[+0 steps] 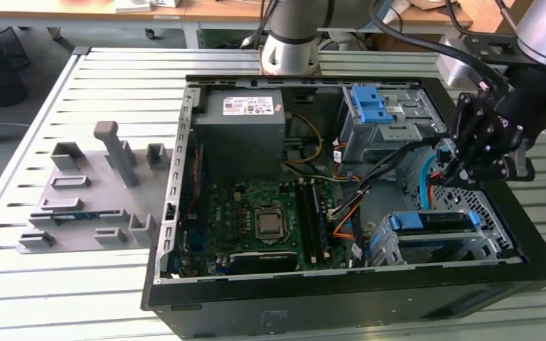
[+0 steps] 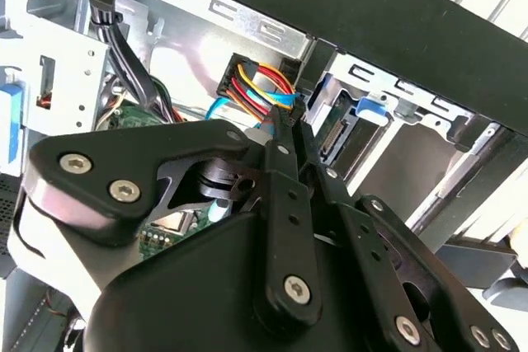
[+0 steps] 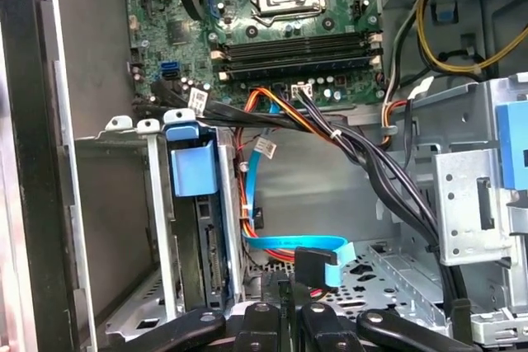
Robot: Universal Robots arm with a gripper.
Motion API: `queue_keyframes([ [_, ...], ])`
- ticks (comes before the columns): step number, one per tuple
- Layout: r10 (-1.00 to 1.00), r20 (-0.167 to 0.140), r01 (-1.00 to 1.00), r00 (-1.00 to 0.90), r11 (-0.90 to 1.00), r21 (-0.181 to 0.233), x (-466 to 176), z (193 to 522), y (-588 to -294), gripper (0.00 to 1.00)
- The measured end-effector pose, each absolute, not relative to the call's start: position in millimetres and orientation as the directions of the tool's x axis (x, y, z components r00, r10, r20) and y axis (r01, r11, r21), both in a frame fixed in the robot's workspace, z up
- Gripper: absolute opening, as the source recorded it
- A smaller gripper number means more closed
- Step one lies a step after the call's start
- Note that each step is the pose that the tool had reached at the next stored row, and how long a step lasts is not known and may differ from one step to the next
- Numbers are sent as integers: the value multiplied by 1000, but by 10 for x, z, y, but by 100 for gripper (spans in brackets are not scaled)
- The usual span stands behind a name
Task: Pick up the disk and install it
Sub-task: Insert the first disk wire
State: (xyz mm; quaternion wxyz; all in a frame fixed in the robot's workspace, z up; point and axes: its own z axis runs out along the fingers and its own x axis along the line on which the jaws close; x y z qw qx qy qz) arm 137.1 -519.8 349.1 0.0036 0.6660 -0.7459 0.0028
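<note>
The disk [image 1: 431, 222] sits in the lower drive cage [image 1: 482, 245] at the case's front corner, its blue carrier bracket facing up. In the first wrist view the disk [image 3: 203, 253] stands edge-on in that cage under a blue tab [image 3: 190, 172]; in the second wrist view the blue tab [image 2: 371, 107] shows in the cage. My gripper [image 1: 454, 177] hangs inside the case just beyond the cage, fingers [image 2: 285, 133] closed on something. Its tips [image 3: 285, 290] most likely hold the black plug [image 3: 312, 264] of a blue flat cable.
The open computer case [image 1: 349, 302] lies on a slatted table. Inside are a grey power-supply box [image 1: 251, 117], a green motherboard [image 1: 264, 213], an upper cage with blue brackets [image 1: 379, 110] and cable bundles [image 3: 363, 150]. A grey fixture plate [image 1: 83, 206] lies on the exterior view's left.
</note>
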Motion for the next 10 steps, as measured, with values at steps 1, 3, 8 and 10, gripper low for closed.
queue_keyframes([
  [1, -995, 10, -995, -99, 99, 5, 1370, 3485, -5199, 16],
  [3, -997, 11, -997, -71, 71, 13, 1370, 3473, -5199, 16],
  [8, -998, 10, -998, -68, 68, 14, 1370, 3453, -5312, 16],
  [10, -998, 10, -998, -68, 68, 14, 1369, 3442, -5352, 16],
])
